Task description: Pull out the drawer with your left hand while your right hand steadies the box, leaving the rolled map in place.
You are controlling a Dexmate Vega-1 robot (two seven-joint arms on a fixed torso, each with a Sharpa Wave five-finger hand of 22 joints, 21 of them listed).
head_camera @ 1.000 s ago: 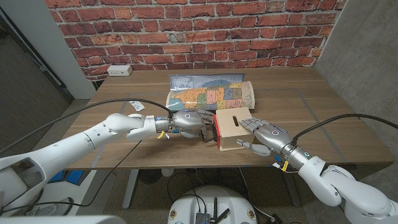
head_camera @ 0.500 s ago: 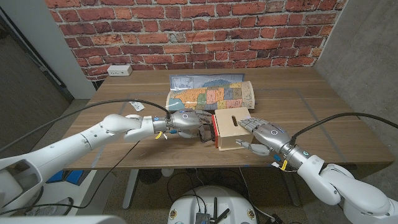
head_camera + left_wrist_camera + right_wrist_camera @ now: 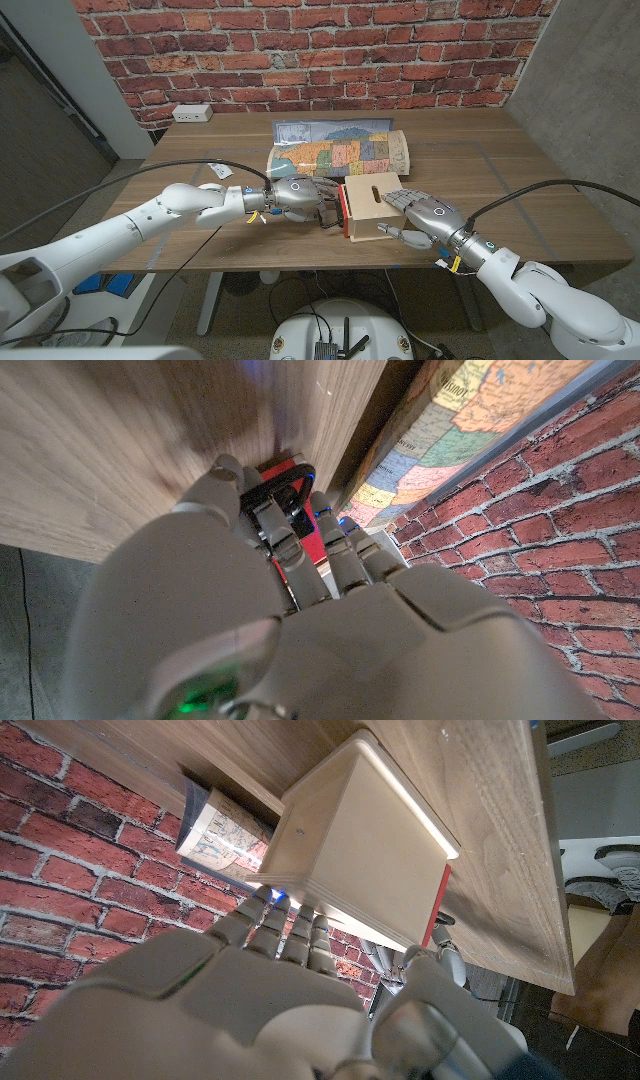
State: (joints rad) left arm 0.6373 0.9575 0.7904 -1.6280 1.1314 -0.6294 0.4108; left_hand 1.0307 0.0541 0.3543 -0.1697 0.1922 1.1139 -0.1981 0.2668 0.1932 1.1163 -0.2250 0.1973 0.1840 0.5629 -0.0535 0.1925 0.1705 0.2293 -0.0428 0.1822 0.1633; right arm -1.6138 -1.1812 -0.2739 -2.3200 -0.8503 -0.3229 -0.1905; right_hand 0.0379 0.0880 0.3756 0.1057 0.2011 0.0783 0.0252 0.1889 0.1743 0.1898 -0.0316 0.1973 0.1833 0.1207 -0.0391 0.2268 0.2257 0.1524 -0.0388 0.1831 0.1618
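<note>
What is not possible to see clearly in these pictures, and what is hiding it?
- Drawer contents: in the head view the wooden box covers them; how far the red drawer is out cannot be told.
- Handle grip: in the left wrist view the left robot hand covers most of the black handle.
- Map: print too small.
- Right robot hand: its contact with the box is hidden underneath it.

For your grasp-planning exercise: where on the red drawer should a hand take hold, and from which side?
Take the drawer by its black loop handle, coming from the robot's left. The handle sticks out from the red front on that side of the wooden box, and the left hand already has fingers hooked there.
</note>
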